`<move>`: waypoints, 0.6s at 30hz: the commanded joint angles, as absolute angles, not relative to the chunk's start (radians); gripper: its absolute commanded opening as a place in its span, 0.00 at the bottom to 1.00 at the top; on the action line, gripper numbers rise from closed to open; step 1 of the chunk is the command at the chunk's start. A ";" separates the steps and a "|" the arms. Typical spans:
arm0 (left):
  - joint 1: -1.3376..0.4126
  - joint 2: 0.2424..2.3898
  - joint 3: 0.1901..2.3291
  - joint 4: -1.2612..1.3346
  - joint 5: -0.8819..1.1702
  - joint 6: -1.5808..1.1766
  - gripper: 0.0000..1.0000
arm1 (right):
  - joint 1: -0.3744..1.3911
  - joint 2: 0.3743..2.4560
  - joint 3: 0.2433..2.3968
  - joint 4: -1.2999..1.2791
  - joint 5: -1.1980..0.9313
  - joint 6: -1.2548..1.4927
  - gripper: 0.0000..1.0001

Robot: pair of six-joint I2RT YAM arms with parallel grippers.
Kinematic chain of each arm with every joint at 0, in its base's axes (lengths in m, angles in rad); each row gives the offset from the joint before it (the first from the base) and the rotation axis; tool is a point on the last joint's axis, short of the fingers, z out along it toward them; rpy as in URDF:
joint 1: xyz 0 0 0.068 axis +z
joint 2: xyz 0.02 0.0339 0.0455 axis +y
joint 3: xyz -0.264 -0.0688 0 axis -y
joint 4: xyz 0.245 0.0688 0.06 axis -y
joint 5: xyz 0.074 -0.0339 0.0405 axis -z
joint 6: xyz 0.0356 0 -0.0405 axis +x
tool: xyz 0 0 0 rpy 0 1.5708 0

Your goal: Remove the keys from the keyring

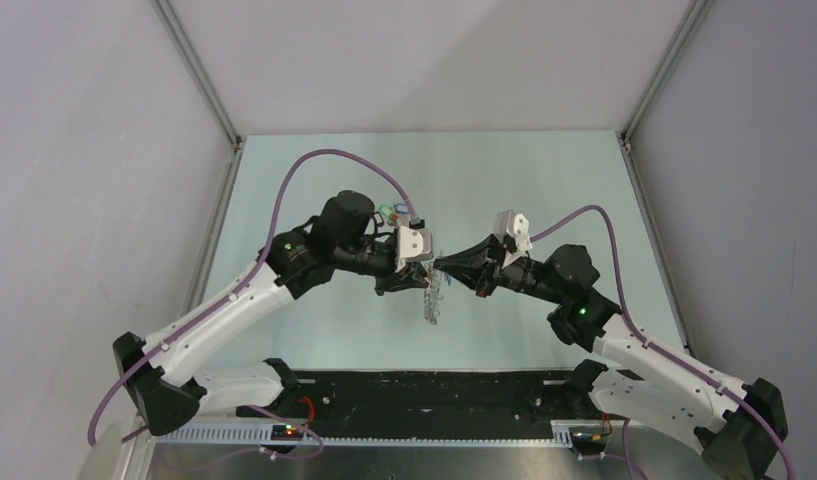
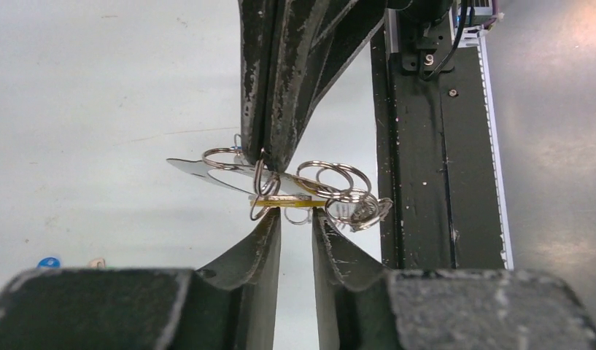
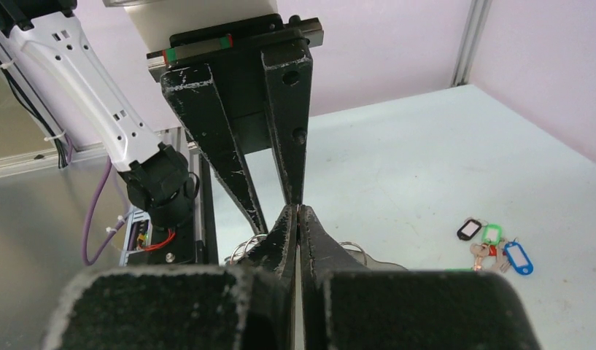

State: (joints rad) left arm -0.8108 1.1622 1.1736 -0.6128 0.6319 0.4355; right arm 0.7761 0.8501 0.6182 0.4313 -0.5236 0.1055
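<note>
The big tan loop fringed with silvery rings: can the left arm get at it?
Probably yes: the tan loop sits at the left pincer's parted tips; the shut right pincer grips it from the opposite side.

Table top: pale grey-green, matt, faintly scuffed, filling the middle of the overhead view
Back wall: plain whitish panel across the top of the frame
Side walls: plain pale grey panels at left and right
Frame posts: slim metal bars slanting in from the upper corners to the table's far corners
Black rail: runs along the table's near edge, bottom centre
Light: soft and even, with a dull sheen on the table
</note>
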 commanded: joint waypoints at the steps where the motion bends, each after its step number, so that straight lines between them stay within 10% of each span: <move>1: -0.801 1.104 1.194 -0.597 0.665 0.452 0.28 | 0.780 0.840 0.627 0.529 -0.499 0.104 0.00; 18: -0.784 1.088 1.187 -0.566 0.652 0.446 0.35 | 0.803 0.875 0.628 0.567 -0.564 0.093 0.00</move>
